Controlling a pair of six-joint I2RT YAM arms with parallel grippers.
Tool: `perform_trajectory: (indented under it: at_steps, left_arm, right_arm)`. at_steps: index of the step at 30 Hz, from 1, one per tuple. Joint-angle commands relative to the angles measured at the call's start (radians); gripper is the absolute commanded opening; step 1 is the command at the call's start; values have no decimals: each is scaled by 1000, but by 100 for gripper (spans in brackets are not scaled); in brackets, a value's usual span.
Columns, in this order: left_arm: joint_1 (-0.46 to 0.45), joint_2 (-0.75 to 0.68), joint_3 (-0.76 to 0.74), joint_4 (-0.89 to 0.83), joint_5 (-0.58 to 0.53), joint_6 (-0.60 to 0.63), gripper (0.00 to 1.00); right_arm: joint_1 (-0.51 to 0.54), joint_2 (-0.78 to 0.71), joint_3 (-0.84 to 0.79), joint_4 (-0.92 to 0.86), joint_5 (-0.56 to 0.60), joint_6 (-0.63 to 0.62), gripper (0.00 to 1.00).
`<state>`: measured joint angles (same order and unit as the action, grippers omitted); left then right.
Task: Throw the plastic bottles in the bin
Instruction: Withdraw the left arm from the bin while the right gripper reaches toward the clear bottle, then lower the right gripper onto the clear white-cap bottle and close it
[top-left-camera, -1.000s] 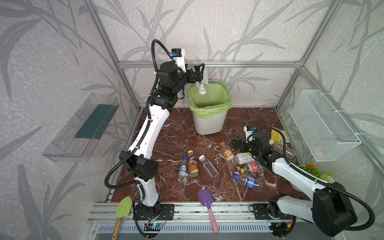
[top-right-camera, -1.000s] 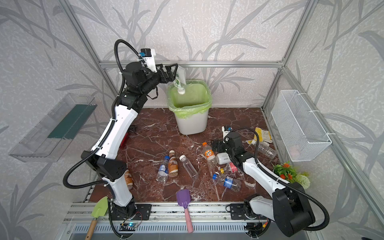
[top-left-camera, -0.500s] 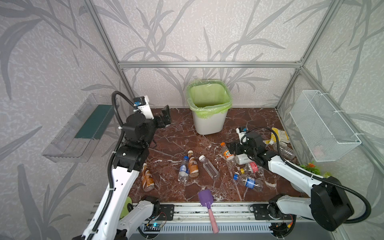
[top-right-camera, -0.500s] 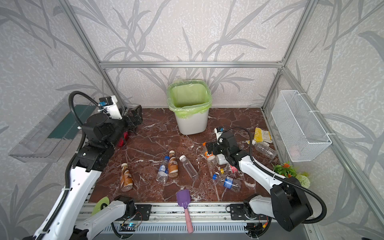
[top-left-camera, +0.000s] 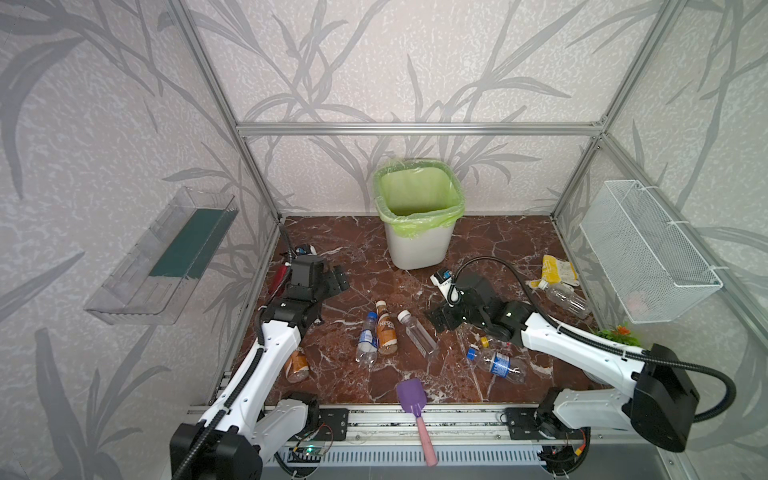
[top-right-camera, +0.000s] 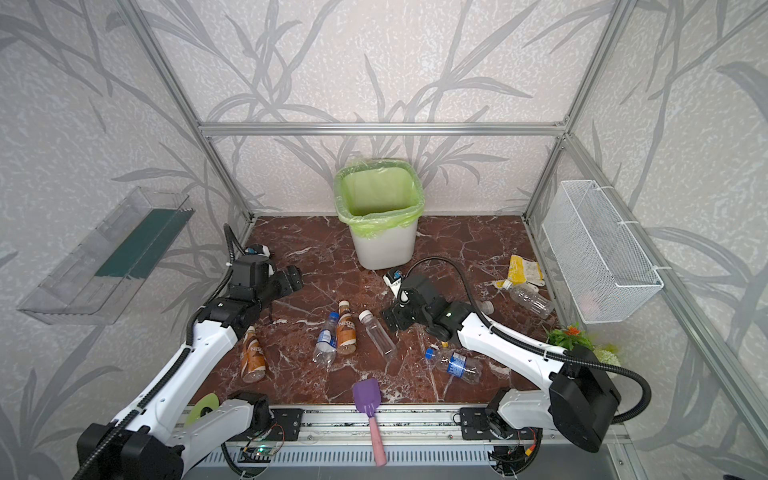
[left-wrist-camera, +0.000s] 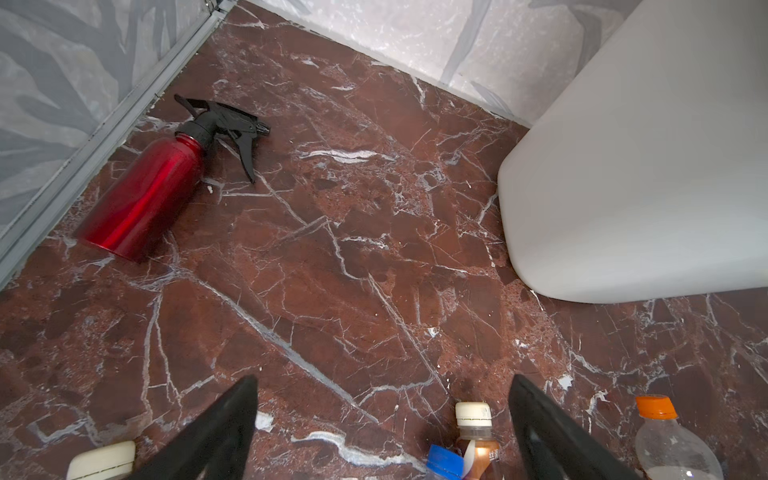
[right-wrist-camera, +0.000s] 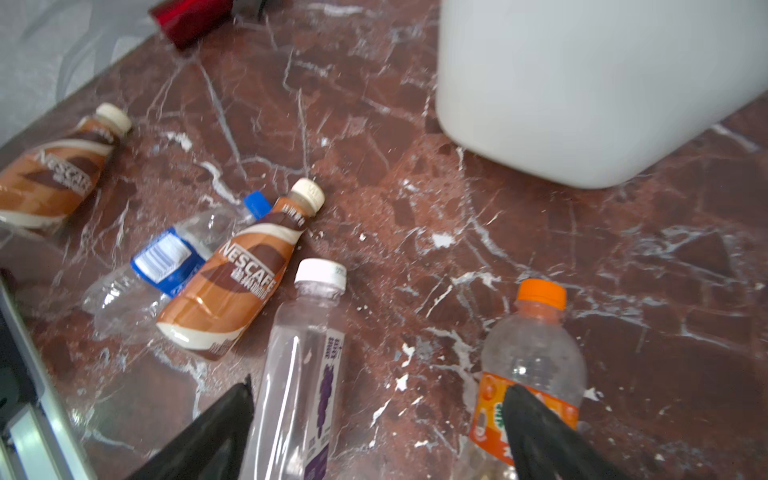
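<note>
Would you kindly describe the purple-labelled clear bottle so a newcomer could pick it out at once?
From the green-lined bin, come forward to three bottles lying side by side. The clear bottle is the rightmost in both top views: white cap, purple print, beside a brown coffee bottle and a blue-capped one.

Red spray bottle (left-wrist-camera: 141, 199): lies on its side beside the wall frame.
Purple scoop (top-left-camera: 411, 400): at front edge.
Yellow pouch (top-left-camera: 555, 269): flat, near wire basket (top-left-camera: 648, 253).

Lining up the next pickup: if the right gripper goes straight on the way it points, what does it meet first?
Likely the clear white-capped bottle, lying on the table ahead of and below the open right gripper; the orange-capped bottle appears by one fingertip. Depth is unclear.
</note>
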<state>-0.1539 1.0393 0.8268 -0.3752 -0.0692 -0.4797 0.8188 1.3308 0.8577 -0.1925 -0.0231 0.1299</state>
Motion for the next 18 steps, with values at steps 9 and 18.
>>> perform_trajectory:
  at_steps: [9,18]
  left_arm:
    - [13,99,-36,74,86,-101,91]
    - [33,131,-31,78,123,-111,89]
  right_arm:
    - [95,189,92,-74,-24,-1,90]
    - [118,300,145,-98,-19,-6,86]
